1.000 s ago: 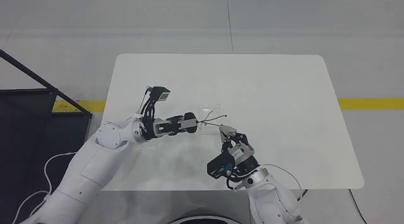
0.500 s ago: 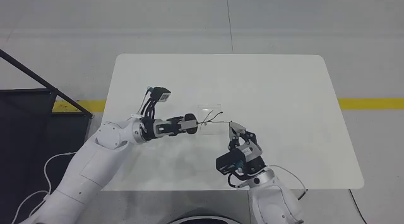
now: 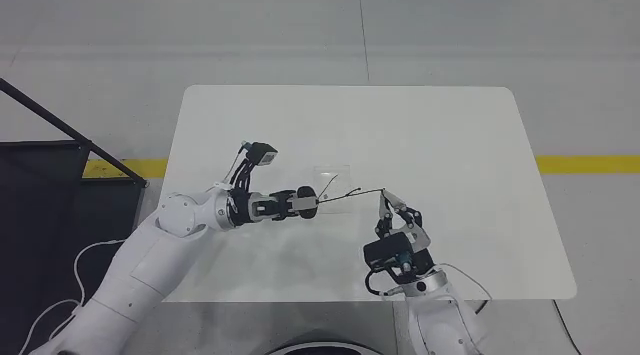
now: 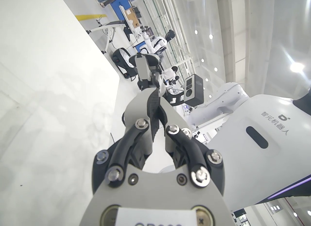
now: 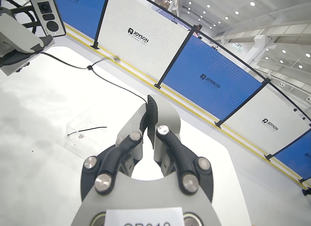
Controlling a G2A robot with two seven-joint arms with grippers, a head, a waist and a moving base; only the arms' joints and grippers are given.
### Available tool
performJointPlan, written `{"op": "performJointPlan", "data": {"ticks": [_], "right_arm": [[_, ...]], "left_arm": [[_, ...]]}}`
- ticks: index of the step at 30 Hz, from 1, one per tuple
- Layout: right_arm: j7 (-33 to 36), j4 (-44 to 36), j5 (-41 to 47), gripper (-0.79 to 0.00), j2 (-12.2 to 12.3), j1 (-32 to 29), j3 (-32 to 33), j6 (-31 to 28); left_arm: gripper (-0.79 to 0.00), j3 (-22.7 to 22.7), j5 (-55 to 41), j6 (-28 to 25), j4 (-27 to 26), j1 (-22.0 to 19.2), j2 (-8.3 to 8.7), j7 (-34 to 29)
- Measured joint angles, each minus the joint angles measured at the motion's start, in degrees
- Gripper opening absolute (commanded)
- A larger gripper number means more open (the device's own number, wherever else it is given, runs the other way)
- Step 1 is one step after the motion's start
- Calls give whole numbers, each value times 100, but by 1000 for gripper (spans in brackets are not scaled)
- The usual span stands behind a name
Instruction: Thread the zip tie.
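A thin black zip tie [image 3: 355, 195] hangs stretched above the white table [image 3: 460, 145] between my two grippers. My left gripper [image 3: 312, 198] is shut on one end of it, its fingers [image 4: 142, 105] pressed together. My right gripper [image 3: 384, 195] is shut on the other end. In the right wrist view the zip tie [image 5: 109, 81] runs from the left gripper [image 5: 40, 47] through its small head [image 5: 89, 67] to my right gripper [image 5: 148, 101]. A short loose end sticks out past the head.
A clear shallow tray [image 3: 335, 177] lies on the table under the tie. In the right wrist view a second black zip tie [image 5: 90, 129] lies in that tray [image 5: 73, 148]. The table's far and right parts are bare white surface.
My right gripper has moved to the right, away from the left gripper, drawing the tie out longer and straighter. The left gripper shifted slightly to the right.
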Motion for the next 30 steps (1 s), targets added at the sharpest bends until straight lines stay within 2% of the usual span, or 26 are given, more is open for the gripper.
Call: {"op": "performJointPlan", "data": {"ticks": [18,30], "right_arm": [[-423,-26,717,-785,10,-153,300,-16],[-479,-34,657,-785,24,-172,324,-186]], "left_arm": [[-785,209,57,55,29,-71,40,-54],[-785,295,20,5,26,-101,75,-5]]}}
